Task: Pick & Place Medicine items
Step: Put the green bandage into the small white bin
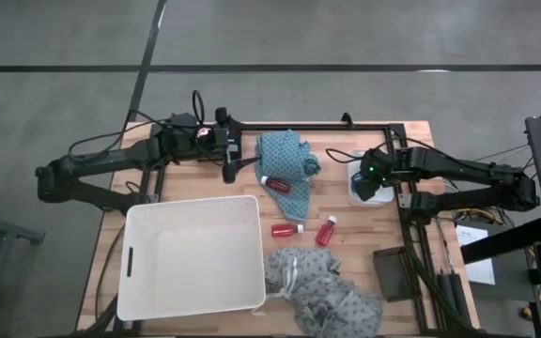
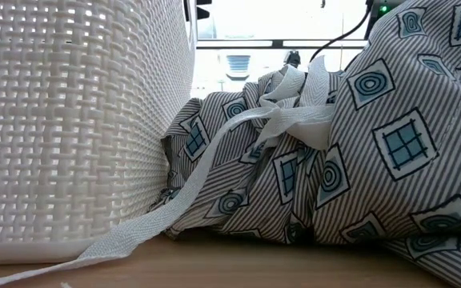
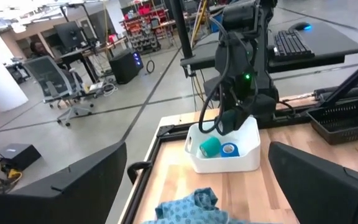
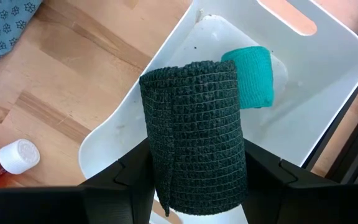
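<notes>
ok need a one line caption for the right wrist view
Right pincer shut on a dark green bandage roll over the small white bin, teal roll inside.

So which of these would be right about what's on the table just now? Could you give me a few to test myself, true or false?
1. The right pincer holds a dark roll over the small white bin. True.
2. All the red bottles are inside the large white basket. False: one bottle lies on the teal cloth and two lie on the wooden table.
3. A teal roll lies in the small white bin. True.
4. The left pincer is gripping a bottle. False: it is open and holds nothing, near the table's far edge.
</notes>
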### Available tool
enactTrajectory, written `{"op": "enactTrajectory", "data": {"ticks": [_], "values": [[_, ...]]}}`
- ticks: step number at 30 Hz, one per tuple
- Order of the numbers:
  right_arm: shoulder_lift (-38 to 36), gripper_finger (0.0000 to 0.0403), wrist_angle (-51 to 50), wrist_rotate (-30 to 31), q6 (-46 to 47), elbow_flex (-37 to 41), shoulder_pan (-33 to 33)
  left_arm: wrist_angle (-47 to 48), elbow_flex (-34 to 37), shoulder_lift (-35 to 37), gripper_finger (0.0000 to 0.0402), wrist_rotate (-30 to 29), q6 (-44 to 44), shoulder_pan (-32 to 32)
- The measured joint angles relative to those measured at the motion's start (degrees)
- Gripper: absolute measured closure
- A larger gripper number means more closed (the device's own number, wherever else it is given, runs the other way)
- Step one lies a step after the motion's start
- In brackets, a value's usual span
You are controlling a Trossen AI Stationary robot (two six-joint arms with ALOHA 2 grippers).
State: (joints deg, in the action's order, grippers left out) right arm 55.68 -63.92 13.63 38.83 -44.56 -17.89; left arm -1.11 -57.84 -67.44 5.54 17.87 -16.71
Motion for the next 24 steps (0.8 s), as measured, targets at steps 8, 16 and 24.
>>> {"op": "enactTrajectory", "data": {"ticks": [8, 16, 24], "values": [[0.00, 0.0227, 0.01, 0.00, 0.09, 0.00, 0.00, 3.08, 0.00, -0.02, 0.0007, 0.00, 0.16, 0.00], [0.00, 0.0227, -0.02, 0.00, -0.26, 0.00, 0.00, 5.94, 0.02, -0.01, 0.0007, 0.00, 0.15, 0.00], [0.00, 0.0210, -0.07, -0.02, -1.76, 0.02, 0.02, 6.13, 0.02, -0.02, 0.0007, 0.02, 0.15, 0.00]]}}
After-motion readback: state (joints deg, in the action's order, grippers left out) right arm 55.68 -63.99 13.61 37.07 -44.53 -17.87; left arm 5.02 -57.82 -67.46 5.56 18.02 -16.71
